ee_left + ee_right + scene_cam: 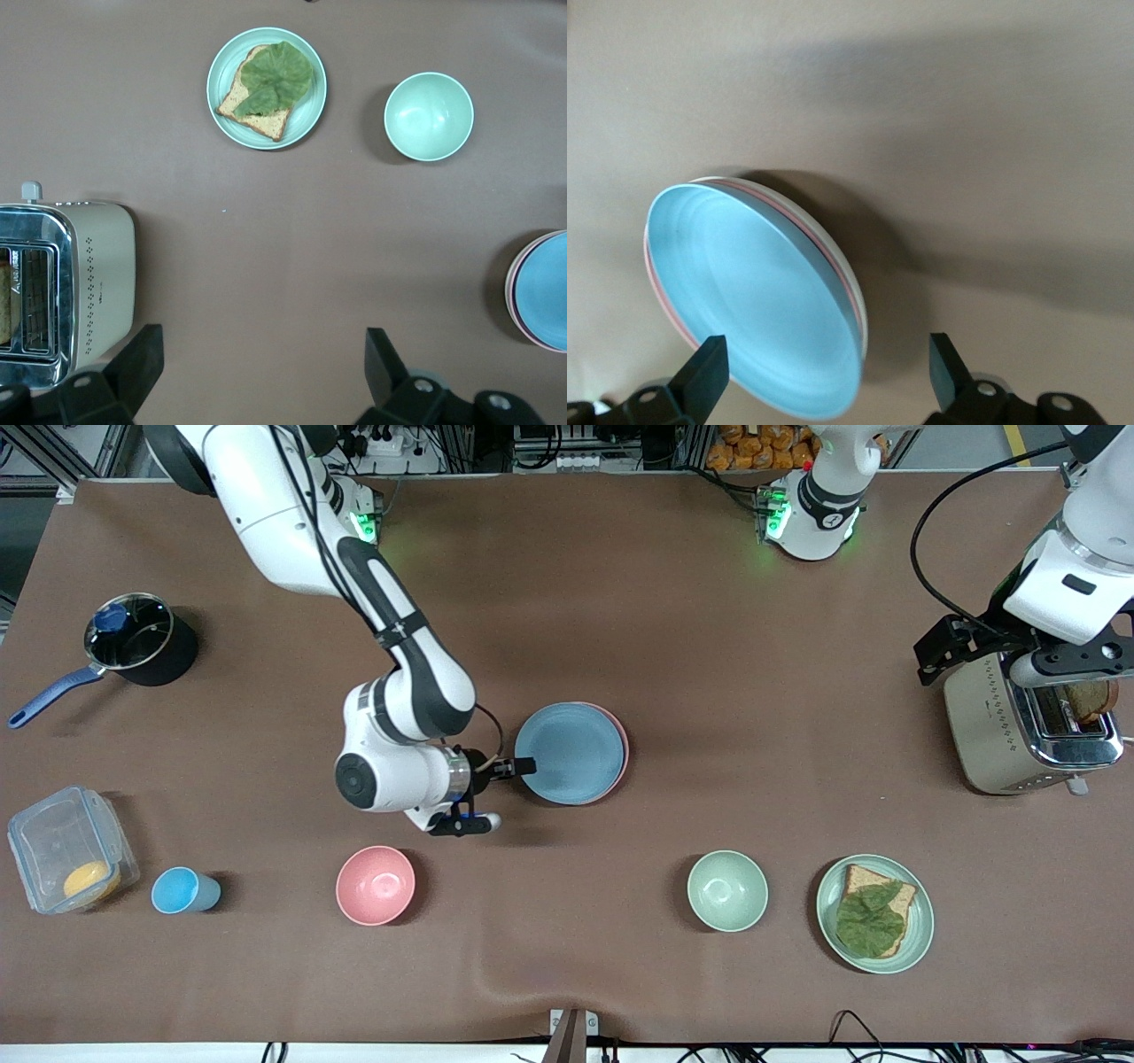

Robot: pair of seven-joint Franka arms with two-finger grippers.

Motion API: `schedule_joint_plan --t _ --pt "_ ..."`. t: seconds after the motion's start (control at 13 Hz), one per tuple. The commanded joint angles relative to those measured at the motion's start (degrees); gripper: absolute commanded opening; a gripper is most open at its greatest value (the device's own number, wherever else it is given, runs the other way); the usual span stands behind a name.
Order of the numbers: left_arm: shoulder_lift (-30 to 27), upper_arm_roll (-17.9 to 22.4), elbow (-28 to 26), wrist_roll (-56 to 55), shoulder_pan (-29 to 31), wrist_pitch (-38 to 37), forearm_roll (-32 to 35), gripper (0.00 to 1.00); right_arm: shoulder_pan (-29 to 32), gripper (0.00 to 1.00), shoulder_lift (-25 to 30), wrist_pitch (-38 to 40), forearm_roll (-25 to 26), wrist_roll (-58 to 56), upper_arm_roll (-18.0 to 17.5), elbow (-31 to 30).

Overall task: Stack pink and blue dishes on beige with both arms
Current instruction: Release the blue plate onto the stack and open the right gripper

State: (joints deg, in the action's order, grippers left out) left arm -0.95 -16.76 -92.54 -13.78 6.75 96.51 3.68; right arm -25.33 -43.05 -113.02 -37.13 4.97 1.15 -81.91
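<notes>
Right gripper (523, 766) low with jaws apart; left gripper (257, 372) waits raised, jaws apart.

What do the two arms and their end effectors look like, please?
Both arms are glossy white with black joint bands, and green lights glow at their bases. The right arm has thin black cables along it; a black cable loops to the left arm. The end effectors have small black fingers.

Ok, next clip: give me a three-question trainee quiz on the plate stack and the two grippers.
1. True or false: the blue plate lies on top of the stack.
2. Which plate's rim shows directly under the blue one? A pink plate; B green plate; C none.
3. Fill in: the right gripper, at the stack's edge, is ____; the left gripper, over the toaster, is open too.

Key: 1 true; 2 A; 3 open.
</notes>
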Motion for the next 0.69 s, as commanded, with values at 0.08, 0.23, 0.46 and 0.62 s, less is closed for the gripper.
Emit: schedule_joint_plan --t 0.08,0.23,0.46,0.62 --pt "0.59 -0.20 1.48 1.13 -0.16 -2.38 -1.22 1.00 7.82 1.00 4.37 9.47 1.17 -0.57 -0.27 0.53" --pt "0.59 -0.20 1.48 1.13 -0.25 -3.34 -1.22 1.00 11.61 1.00 7.00 13.86 6.51 -0.57 -0.10 0.53" --pt "0.51 -0.20 1.57 2.00 0.01 -4.83 -1.22 1.00 17.76 1.00 10.79 19.75 16.96 -1.88 -0.10 0.53" --pt "0.51 -0.20 1.57 3.59 0.19 -5.28 -1.30 1.00 20.66 1.00 12.98 21.34 20.85 -6.17 0.16 0.53"
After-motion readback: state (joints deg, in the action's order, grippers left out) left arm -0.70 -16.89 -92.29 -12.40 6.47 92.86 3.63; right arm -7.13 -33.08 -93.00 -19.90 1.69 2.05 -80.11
